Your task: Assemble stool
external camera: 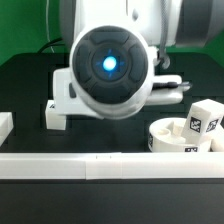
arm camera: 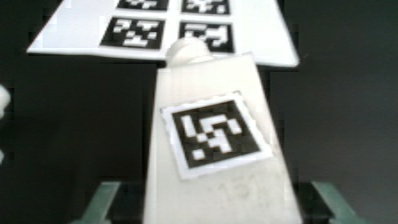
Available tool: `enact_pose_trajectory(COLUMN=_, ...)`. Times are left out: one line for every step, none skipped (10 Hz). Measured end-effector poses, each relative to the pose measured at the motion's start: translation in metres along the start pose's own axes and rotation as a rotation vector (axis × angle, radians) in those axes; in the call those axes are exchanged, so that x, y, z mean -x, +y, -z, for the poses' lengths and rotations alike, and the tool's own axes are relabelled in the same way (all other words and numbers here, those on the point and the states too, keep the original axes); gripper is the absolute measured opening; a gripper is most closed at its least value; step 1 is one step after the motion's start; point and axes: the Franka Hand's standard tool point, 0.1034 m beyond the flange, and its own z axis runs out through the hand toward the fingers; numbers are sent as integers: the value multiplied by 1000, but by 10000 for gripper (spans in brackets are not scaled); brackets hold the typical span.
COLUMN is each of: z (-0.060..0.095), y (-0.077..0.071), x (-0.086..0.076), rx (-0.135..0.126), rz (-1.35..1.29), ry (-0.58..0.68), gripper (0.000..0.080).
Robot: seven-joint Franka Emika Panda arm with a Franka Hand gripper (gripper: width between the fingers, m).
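While the claw (arm camera: pixel 217 203) clamps it, stool leg (arm camera: pixel 214 125) sits between the jaws, marker board (arm camera: pixel 169 30) beyond.

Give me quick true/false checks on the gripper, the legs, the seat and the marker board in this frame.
1. The gripper is shut on a leg. True.
2. The held leg is blank. False: a black-and-white tag sits on the face that shows in the wrist view.
3. The marker board lies flat on the dark table beyond the held leg, showing four tags. True.
4. The seat is at the exterior view's left. False: it is at the exterior view's right, just behind the long white rail.
5. A second leg with a tag shows close by the seat. True; whether it touches the seat cannot be told.
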Motion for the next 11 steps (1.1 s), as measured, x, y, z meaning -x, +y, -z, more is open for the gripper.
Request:
enact_pose_trajectory(z=10, y=-4, x=6, rx=2, rz=12, ry=23, gripper=325)
enact_pose_trajectory(z=11, y=-3, x=4, rx=4, rz=11, ry=50, gripper=325)
enact_pose_trajectory(z=13, y=-3, x=-1, rx=6, rz=11, ry=72, gripper=325)
enact_pose_trajectory(z=12, y=-3, x=0, rx=5, rz=11, ry=70, gripper=325)
enact_pose_trajectory(z=14, y=-4, x=-3, rx=6, rz=5, ry=86, gripper=325)
enact_pose_trajectory(z=30, y=-10, x=-16, rx=7, rz=-14, ry=224, gripper=325)
enact_pose_trajectory(z=26, y=-18, x=9, rx=-19, rz=-19, ry=234, gripper=325)
enact_pose_trajectory(z=31, y=-20, x=15, rx=-23, rz=-12, ry=283, gripper=325)
enact_pose_trajectory(z=46, y=-23, x=14, rx=-17, rz=-3, ry=383, gripper=325)
enact_pose_trajectory(z=45, y=-22, x=13, rx=-16, rz=-7, ry=434, gripper=325)
enact_pose_trajectory(z=49, y=-21, x=8, rx=-13, rz=-10, ry=511, gripper=325)
